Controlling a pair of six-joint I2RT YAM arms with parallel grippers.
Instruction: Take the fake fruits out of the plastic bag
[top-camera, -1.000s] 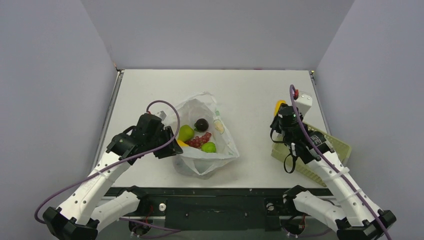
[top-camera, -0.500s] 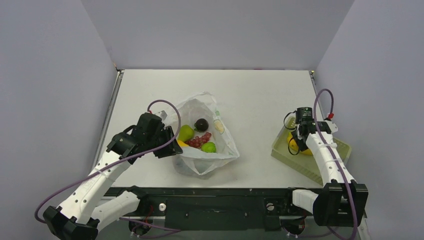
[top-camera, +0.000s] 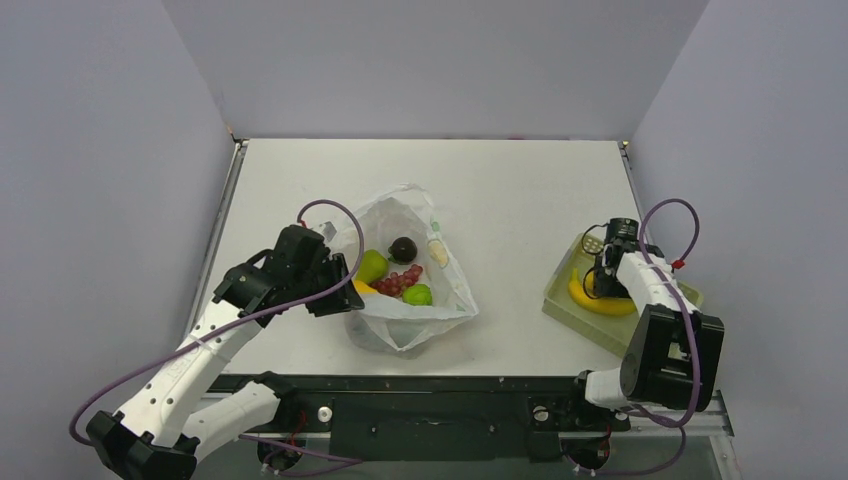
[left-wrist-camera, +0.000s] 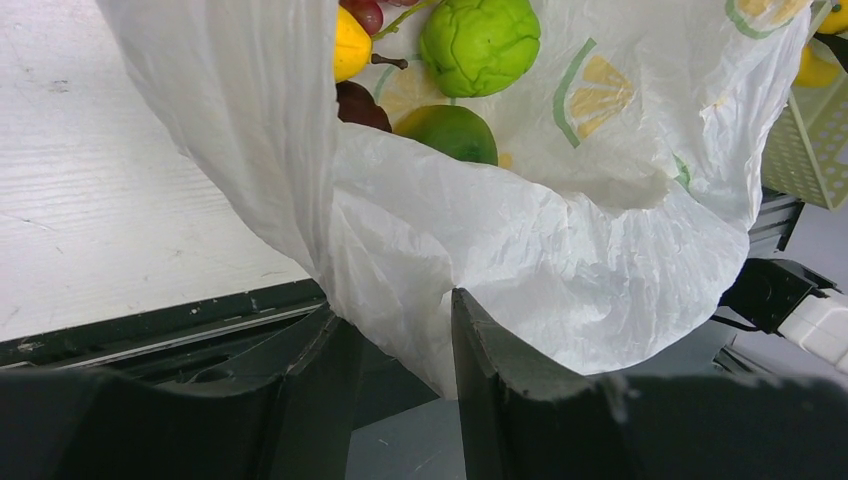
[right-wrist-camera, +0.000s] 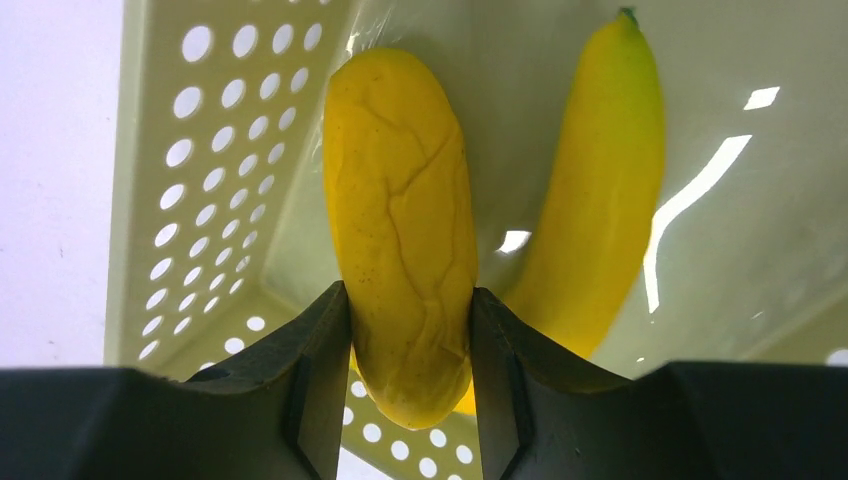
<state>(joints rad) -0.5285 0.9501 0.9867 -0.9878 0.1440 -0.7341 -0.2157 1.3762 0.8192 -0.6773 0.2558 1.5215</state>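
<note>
The plastic bag (top-camera: 440, 300) lies open at the table's middle. In it are a green pear (top-camera: 372, 265), a dark purple fruit (top-camera: 403, 248), a red grape bunch (top-camera: 398, 282), a green cabbage (top-camera: 418, 294) and a yellow piece (top-camera: 362, 287). My left gripper (top-camera: 345, 285) is shut on the bag's left rim, and the film (left-wrist-camera: 560, 220) is bunched between its jaws (left-wrist-camera: 400, 320). My right gripper (top-camera: 600, 272) is down in the basket (top-camera: 560, 300), shut on the yellow lumpy piece (right-wrist-camera: 405, 230). A banana (right-wrist-camera: 600, 190) lies beside it.
The pale yellow-green perforated basket (right-wrist-camera: 200, 180) sits at the table's right edge, tilted over it. In the left wrist view the cabbage (left-wrist-camera: 480, 40) and pear (left-wrist-camera: 447, 130) show inside the bag, and the basket's corner (left-wrist-camera: 815, 140) shows at the right.
My right arm has swung right and down into the basket with the yellow lumpy piece. The left arm and the bag have not moved.
</note>
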